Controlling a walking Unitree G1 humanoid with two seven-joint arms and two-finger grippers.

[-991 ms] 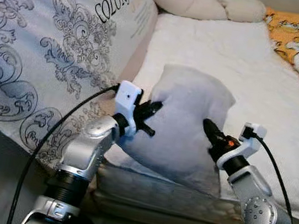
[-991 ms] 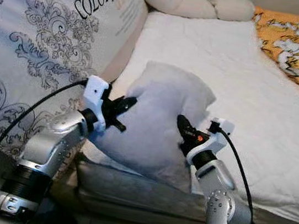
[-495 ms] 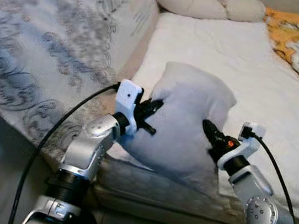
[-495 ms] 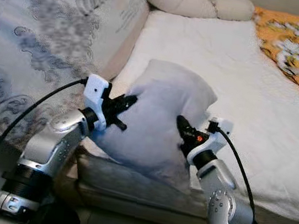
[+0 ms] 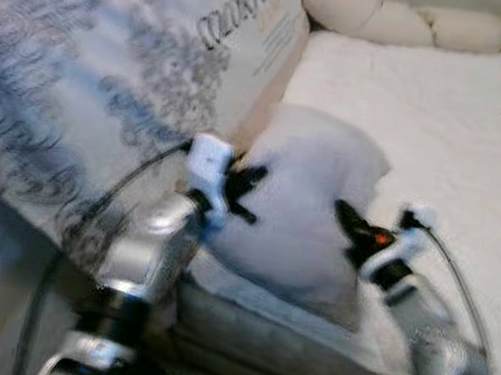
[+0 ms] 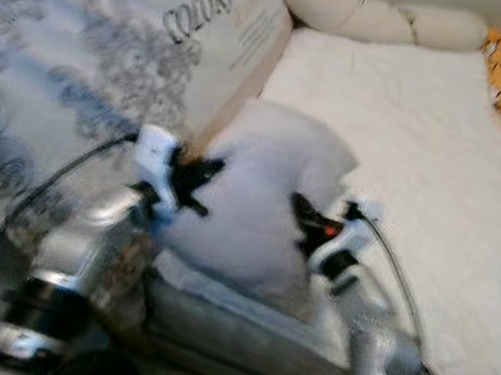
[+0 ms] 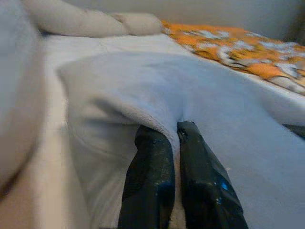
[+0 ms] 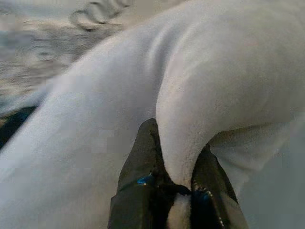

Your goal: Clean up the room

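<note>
A white pillow (image 5: 304, 204) was held up over the near edge of the bed (image 5: 445, 131) between both arms. The left pincer (image 7: 174, 136) was clamped on a fold of its fabric at one side, and the right pincer (image 8: 178, 152) was pinched on a bulge of fabric at the other. A large patterned cushion (image 5: 106, 83) was seen leaning beside the pillow, and a cream bolster (image 5: 395, 21) lay at the head of the bed. The head views were blurred.
</note>
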